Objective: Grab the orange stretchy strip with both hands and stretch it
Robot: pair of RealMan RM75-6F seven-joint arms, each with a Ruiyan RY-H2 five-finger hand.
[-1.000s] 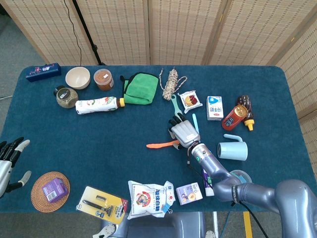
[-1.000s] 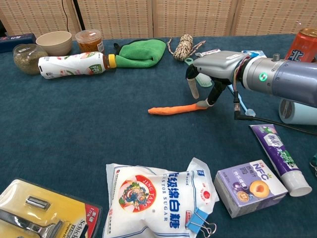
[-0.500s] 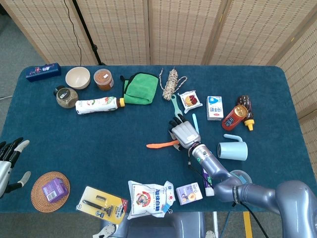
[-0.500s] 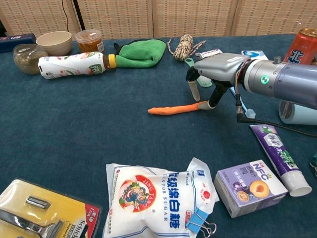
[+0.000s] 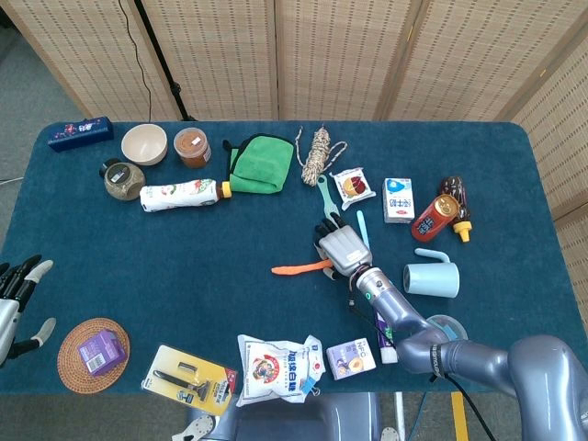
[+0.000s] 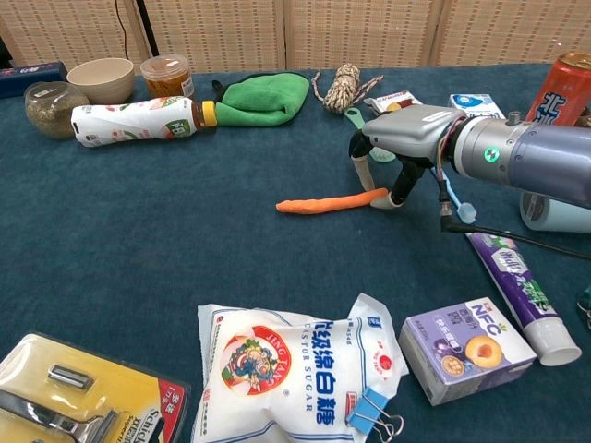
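The orange stretchy strip (image 5: 301, 268) (image 6: 331, 202) lies flat on the blue table, near the middle. My right hand (image 5: 342, 248) (image 6: 406, 138) hovers palm down over its right end, fingers pointing down and apart. One fingertip (image 6: 384, 204) touches the cloth right beside the strip's end, and another finger stands behind the strip. Nothing is closed around the strip. My left hand (image 5: 15, 299) is at the far left edge of the head view, off the table's corner, fingers spread and holding nothing. The chest view does not show it.
Behind the right hand lie a teal toothbrush (image 5: 362, 227), a rope bundle (image 5: 318, 153) and a green cloth (image 6: 263, 98). A toothpaste tube (image 6: 519, 294), a purple box (image 6: 466, 349) and a sugar bag (image 6: 294, 365) lie in front. A blue mug (image 5: 432, 277) lies on its side to its right.
My right hand has drifted slightly to the right. The fingertip that covered the strip's right end now rests just beside it. The strip and the left hand have barely moved.
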